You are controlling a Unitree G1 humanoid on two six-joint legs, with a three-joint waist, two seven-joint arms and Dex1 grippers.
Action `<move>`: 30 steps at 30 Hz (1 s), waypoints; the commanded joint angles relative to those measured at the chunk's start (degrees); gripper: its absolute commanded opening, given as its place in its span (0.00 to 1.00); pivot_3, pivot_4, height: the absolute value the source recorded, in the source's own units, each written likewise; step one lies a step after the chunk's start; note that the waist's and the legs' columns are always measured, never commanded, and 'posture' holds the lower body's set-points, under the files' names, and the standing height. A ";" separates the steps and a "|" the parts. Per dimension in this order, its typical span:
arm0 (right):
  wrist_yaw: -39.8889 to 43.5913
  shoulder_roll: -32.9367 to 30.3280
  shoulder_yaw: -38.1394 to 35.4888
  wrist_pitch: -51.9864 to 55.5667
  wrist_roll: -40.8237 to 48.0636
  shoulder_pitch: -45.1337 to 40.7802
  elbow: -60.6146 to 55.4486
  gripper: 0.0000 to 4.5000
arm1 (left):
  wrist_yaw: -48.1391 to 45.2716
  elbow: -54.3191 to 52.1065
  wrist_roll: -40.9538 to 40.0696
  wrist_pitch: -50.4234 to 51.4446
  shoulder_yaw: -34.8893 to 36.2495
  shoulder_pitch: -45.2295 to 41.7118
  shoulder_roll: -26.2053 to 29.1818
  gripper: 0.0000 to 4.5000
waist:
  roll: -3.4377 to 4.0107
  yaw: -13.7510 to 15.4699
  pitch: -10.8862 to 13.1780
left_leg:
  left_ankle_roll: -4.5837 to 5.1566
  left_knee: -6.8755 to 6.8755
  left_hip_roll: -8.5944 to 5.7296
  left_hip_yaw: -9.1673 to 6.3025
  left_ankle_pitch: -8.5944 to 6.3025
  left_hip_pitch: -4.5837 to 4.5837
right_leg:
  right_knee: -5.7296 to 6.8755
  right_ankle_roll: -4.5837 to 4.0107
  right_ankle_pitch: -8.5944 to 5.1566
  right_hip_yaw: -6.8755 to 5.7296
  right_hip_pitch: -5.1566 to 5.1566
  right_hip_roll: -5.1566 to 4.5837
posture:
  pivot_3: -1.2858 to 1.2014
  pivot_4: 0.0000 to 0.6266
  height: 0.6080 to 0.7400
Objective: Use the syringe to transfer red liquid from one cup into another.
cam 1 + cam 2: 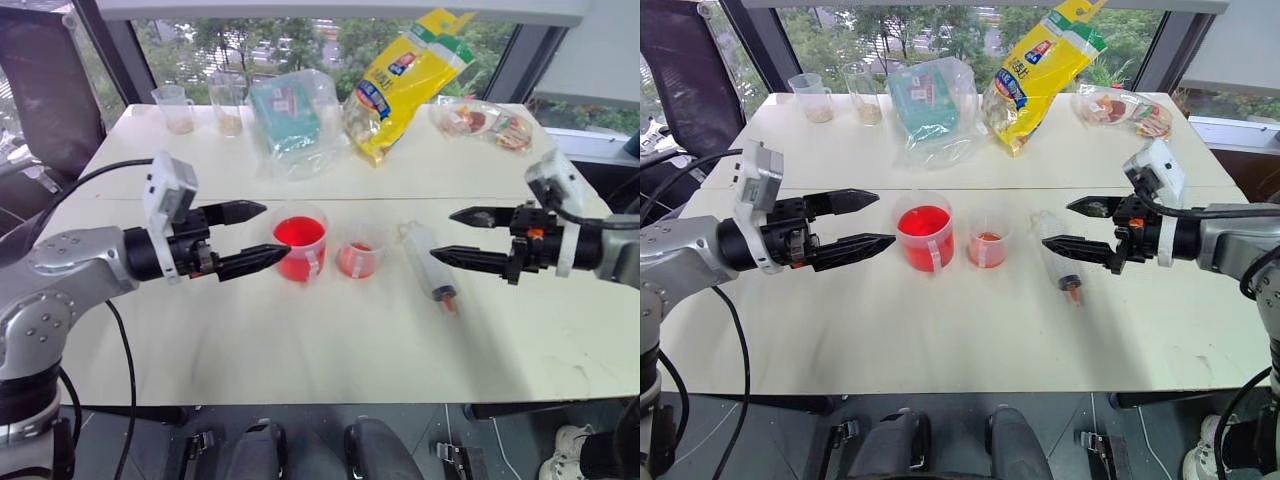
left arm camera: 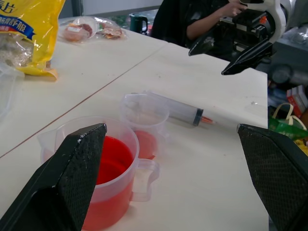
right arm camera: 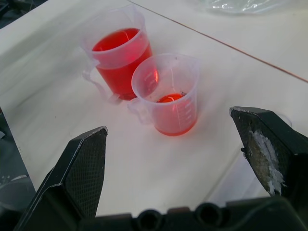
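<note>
The larger cup (image 1: pixel 300 262) stands mid-table, holding bright red liquid (image 1: pixel 299 233). Just to its right is the smaller cup (image 1: pixel 359 255) with a little paler red at its bottom. The syringe (image 1: pixel 428 264) lies flat on the table right of the smaller cup, its orange tip toward the front edge. My left gripper (image 1: pixel 276 232) hovers open just left of the larger cup, pointing at it, with nothing held. Open and empty, my right gripper (image 1: pixel 442 233) hangs above the syringe's far end, pointing left. From the right wrist both cups (image 3: pixel 120 57) (image 3: pixel 168 96) stand ahead of the fingers.
Along the table's back stand a yellow bag (image 1: pixel 405 80), a clear bag with a teal pack (image 1: pixel 290 120), two beakers (image 1: pixel 175 108) (image 1: pixel 228 105) and a snack packet (image 1: pixel 480 122). A person (image 2: pixel 207 19) sits beyond the table's right side.
</note>
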 commanded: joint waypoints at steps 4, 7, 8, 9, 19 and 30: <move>-0.16 -1.50 -2.74 -1.32 0.49 -1.22 -0.90 0.99 | -0.03 0.20 0.41 -1.96 0.42 -1.73 0.23 1.00 | 0.00 0.04 0.00 | 0.00 0.00 0.00 0.00 0.00 0.00 | 0.00 0.00 0.00 0.00 0.00 0.00 | 0.52 0.24 1.00; 0.18 -1.99 -2.40 -1.20 0.31 -1.34 -0.51 0.99 | 0.34 -0.15 -0.53 -2.38 0.50 -1.96 -0.41 1.00 | 0.00 0.07 0.00 | 0.00 0.00 0.00 0.00 0.00 0.00 | 0.00 0.00 0.00 0.00 0.00 0.00 | 0.52 0.24 1.00; 0.30 -2.31 -2.21 -1.22 0.07 -1.27 -0.52 0.99 | 0.56 -0.28 -0.73 -2.38 0.51 -2.03 -0.52 1.00 | 0.00 0.08 0.00 | 0.00 0.00 0.00 0.00 0.00 0.00 | 0.00 0.00 0.00 0.00 0.00 0.00 | 0.52 0.24 1.00; 0.15 -2.50 -1.98 -1.41 -0.34 -1.33 -0.49 0.99 | 0.71 -0.25 -0.77 -2.36 0.46 -2.13 -0.59 1.00 | 0.00 0.08 0.00 | 0.00 0.00 0.00 0.00 0.00 0.00 | 0.00 0.00 0.00 0.00 0.00 0.00 | 0.52 0.24 1.00; -1.21 -3.53 0.05 -1.32 -1.92 -2.63 0.78 0.99 | -0.17 0.56 0.74 -2.82 -1.15 -2.65 -0.76 1.00 | 0.00 0.03 0.00 | 0.00 0.00 0.00 0.00 0.00 0.00 | -0.01 0.00 0.00 0.00 0.00 0.00 | 0.52 0.24 1.00; -5.10 -3.00 5.18 2.64 -4.75 -6.55 2.27 0.99 | -0.72 0.85 1.61 -3.14 -1.80 -2.56 -0.83 1.00 | 0.00 -0.04 0.00 | 0.00 0.01 0.00 0.01 0.00 0.00 | 0.00 0.00 0.00 0.01 0.00 -0.01 | 0.52 0.24 1.00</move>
